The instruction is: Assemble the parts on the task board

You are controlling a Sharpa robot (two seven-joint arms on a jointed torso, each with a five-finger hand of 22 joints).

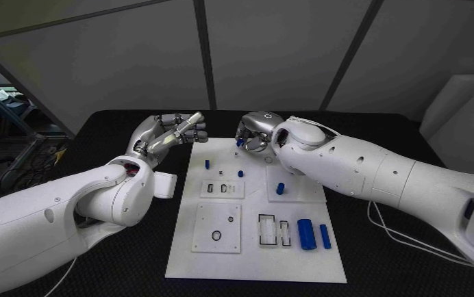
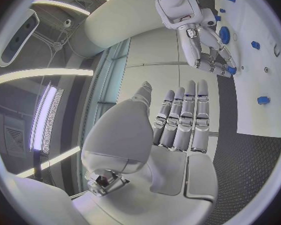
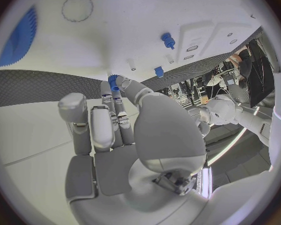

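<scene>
The white task board [image 1: 296, 269] lies in the middle of the black table. My right hand [image 1: 255, 131] hovers over the board's far edge and pinches a small blue part [image 1: 240, 142] at its fingertips; the right wrist view shows the part [image 3: 113, 81] between thumb and finger, close above the board [image 3: 115, 35]. My left hand [image 1: 173, 133] is raised beside the board's far left corner. Its fingers [image 2: 184, 117] are stretched out and hold nothing. The left wrist view also shows the right hand [image 2: 206, 50] with the blue part [image 2: 231, 70].
Small blue pegs [image 1: 207, 163] [image 1: 241, 172] stand near the board's far end, and another blue piece [image 1: 281, 188] sits mid-board. Two blue cylinders [image 1: 306, 232] [image 1: 325, 237] lie at the near right beside a slotted frame [image 1: 272, 230]. A blue gear [image 3: 18, 35] lies on the board.
</scene>
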